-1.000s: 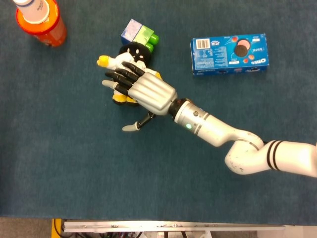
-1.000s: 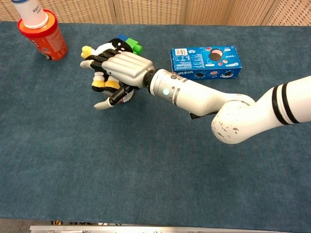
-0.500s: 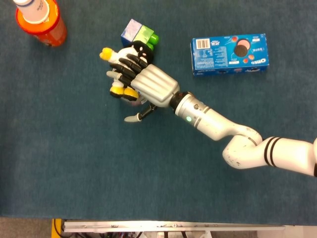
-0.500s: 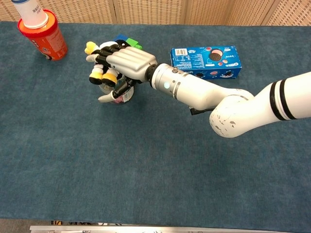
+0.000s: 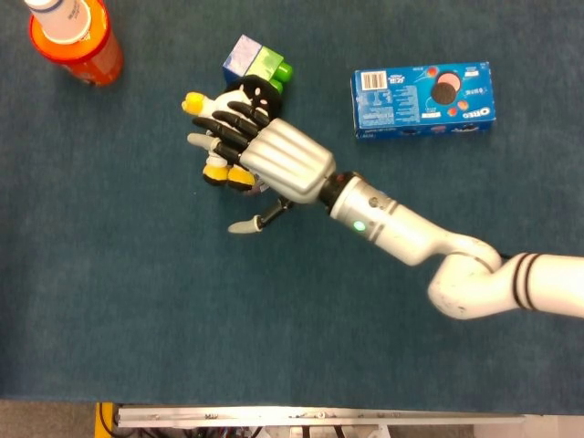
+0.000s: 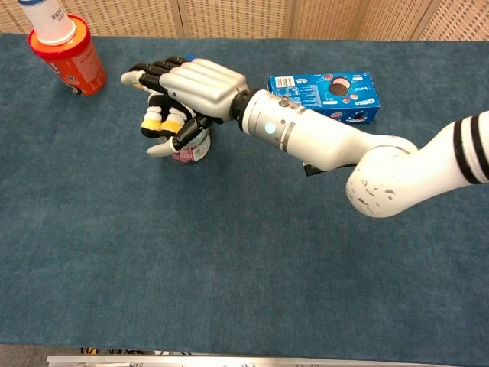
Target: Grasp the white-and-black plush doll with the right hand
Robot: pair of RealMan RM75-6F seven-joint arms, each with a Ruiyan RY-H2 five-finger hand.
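Blue carpeted table lay below. Upper centre-left, the right hand draped its fingers over the plush doll, thumb apparently not closed; the hand was rising away.

We see a blue-carpeted table bearing an orange canister at eleven o'clock, toy blocks at twelve, a cookie box at one.

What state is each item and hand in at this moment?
right hand: fingers over the doll, thumb beneath
plush doll: under the hand, mostly covered
building blocks: lying beside the doll
orange bottle: upright, capped
cookie box: lying flat, closed
left hand: not in view
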